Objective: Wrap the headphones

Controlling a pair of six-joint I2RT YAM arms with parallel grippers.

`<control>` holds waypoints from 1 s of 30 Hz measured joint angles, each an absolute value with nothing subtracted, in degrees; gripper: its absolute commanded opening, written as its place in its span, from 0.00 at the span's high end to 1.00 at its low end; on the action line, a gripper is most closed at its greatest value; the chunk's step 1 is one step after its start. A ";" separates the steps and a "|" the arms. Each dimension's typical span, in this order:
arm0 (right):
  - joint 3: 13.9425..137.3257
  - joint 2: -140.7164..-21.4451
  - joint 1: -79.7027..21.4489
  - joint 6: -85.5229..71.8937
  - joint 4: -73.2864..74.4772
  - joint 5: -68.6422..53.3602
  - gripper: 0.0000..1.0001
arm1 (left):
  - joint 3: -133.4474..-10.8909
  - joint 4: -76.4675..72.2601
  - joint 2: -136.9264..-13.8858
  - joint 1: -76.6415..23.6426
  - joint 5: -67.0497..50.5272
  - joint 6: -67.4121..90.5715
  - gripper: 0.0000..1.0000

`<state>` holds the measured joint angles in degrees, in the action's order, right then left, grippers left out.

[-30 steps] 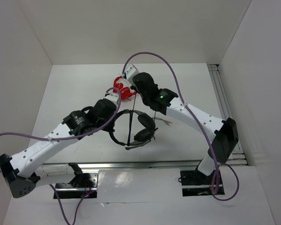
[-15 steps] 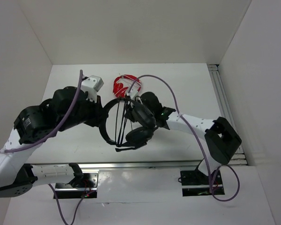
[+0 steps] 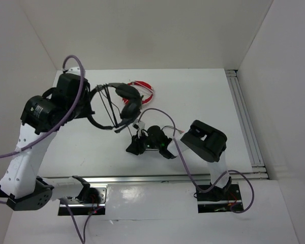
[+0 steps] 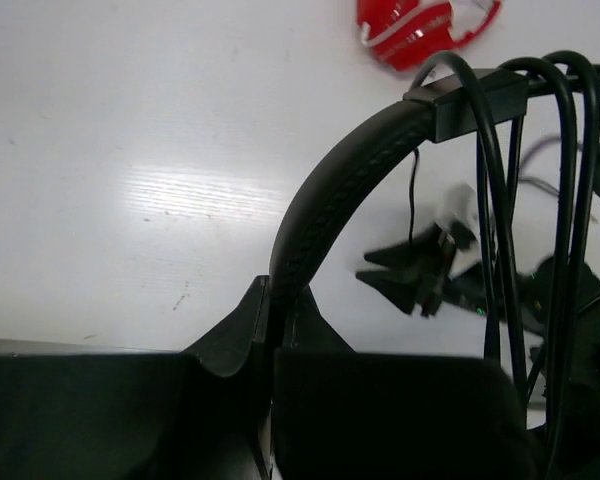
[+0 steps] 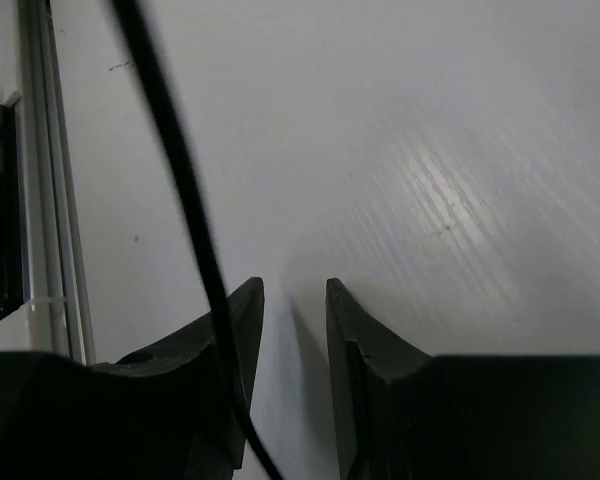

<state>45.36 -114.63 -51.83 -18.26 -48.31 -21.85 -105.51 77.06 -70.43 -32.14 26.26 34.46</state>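
The black headphones [image 3: 127,95] hang in the air over the left middle of the table, with their thin black cable [image 3: 110,105] looped in several strands across the headband. My left gripper [image 3: 90,105] is shut on the padded headband [image 4: 315,205], which runs up from between its fingers [image 4: 238,325] in the left wrist view. The cable strands [image 4: 500,190] hang at the right of that view. My right gripper [image 3: 131,148] sits low over the table, below the headphones, part open, with the cable running down into the gap between its fingers [image 5: 365,335]. A cable strand [image 5: 180,190] crosses in front of its left finger.
Small red headphones [image 3: 143,86] lie on the table at the back, just behind the black ones, and show in the left wrist view [image 4: 417,27]. An aluminium rail [image 3: 243,117] runs along the right edge, another [image 3: 142,179] along the near edge. White walls enclose the table.
My left arm has lifted the headphones and carried them left and back. My right arm has pulled away from them, folded back and dropped low to the table.
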 measured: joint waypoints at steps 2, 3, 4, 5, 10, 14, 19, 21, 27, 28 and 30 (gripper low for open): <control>42.87 -114.48 -51.90 -19.07 -51.83 -21.76 0.61 | -107.77 76.88 -71.18 -26.72 25.47 33.04 1.00; 41.71 -114.13 -51.90 -19.35 -53.08 -21.52 0.61 | -108.73 76.20 -71.70 -23.70 24.40 32.27 1.00; 40.40 -113.54 -51.99 -19.57 -53.98 -21.17 0.62 | -109.30 75.57 -72.34 -21.08 23.22 31.46 1.00; 38.96 -112.75 -52.01 -19.68 -54.59 -20.62 0.62 | -109.69 75.11 -73.08 -18.85 22.39 31.07 1.00; 32.16 -105.71 -54.81 -18.55 -51.86 -14.13 0.99 | -110.52 74.13 -78.96 -13.74 21.43 29.91 1.00; 30.61 -98.10 -60.84 -17.87 -41.30 -2.59 1.00 | -109.97 72.77 -84.20 -12.32 21.80 30.04 1.00; 36.69 -87.37 -74.59 -17.30 -21.47 21.34 1.00 | -102.54 68.58 -87.22 -12.16 22.90 30.30 1.00; 41.69 -84.47 -79.37 -17.37 -13.69 29.63 1.00 | -97.08 66.19 -87.09 -12.16 22.92 30.20 1.00; 60.16 -79.85 -88.40 -16.23 7.01 47.22 1.00 | -86.15 63.64 -87.57 -13.39 25.91 30.55 1.00; 62.35 -79.40 -89.41 -15.73 8.69 48.93 1.00 | -85.97 63.57 -87.61 -13.78 26.46 30.83 1.00; 68.12 -78.85 -91.09 -14.41 14.28 51.79 1.00 | -85.86 63.24 -87.94 -15.84 28.38 32.51 1.00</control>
